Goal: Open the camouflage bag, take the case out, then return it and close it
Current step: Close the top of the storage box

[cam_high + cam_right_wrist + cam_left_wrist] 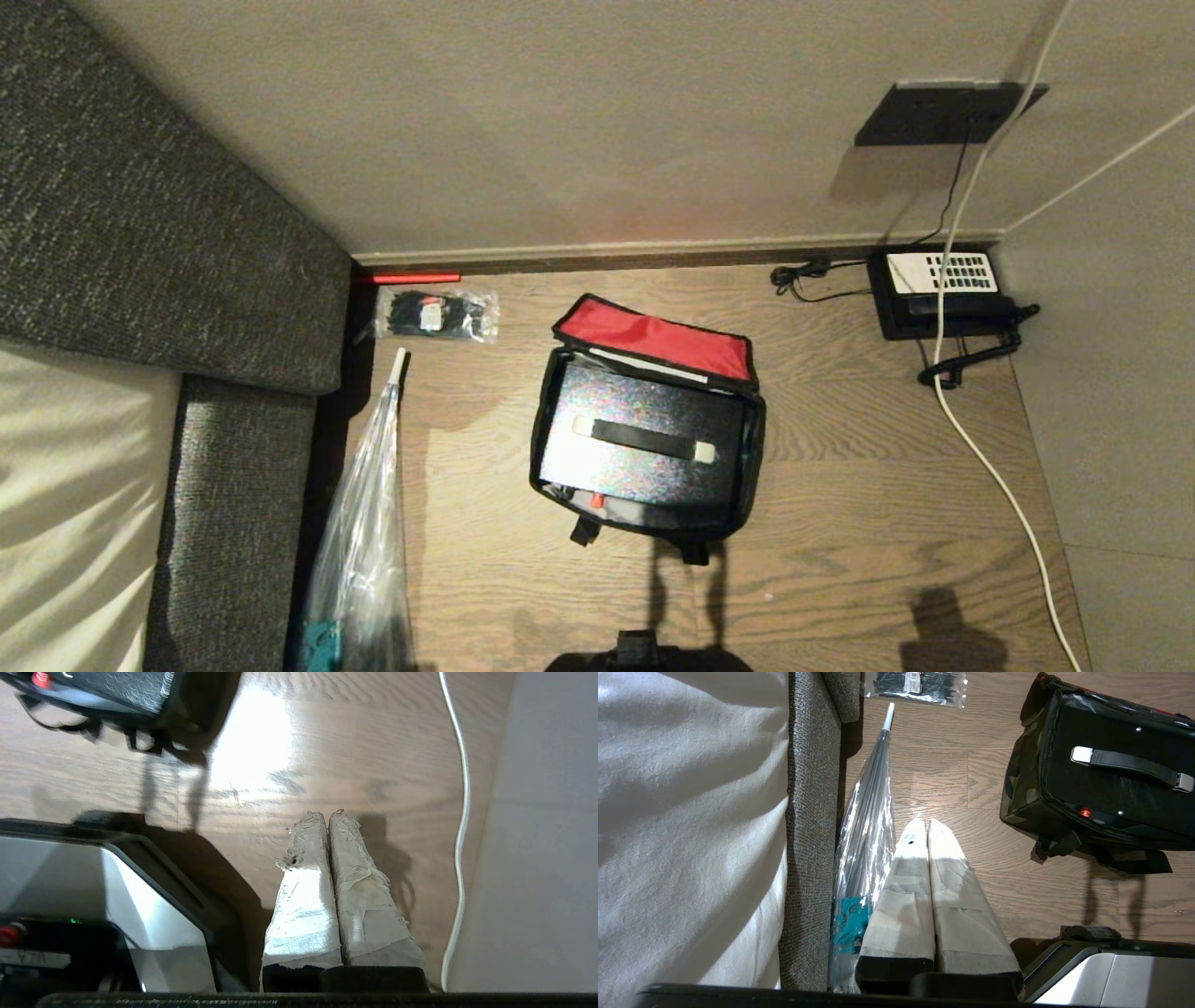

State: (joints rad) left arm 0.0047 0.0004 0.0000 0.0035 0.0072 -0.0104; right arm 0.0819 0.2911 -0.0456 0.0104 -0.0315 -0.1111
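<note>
The camouflage bag (754,439) lies open in the middle of the wooden floor, its red-lined lid (658,341) flipped back toward the wall. Inside it sits the black case (644,471), with a black strap handle across its top. The left wrist view shows the bag's camouflage side (1017,788) and the case (1111,793) with a small red mark. My left gripper (923,821) hangs shut and empty above the floor, left of the bag. My right gripper (325,813) is shut and empty over bare floor, with a corner of the bag (187,700) off to one side. Neither arm shows in the head view.
A grey sofa (140,233) fills the left side. An umbrella in a clear sleeve (369,523) and a packet of black ties (436,315) lie beside it. A black telephone (938,289) sits in the far right corner, and a white cable (990,467) trails along the right wall.
</note>
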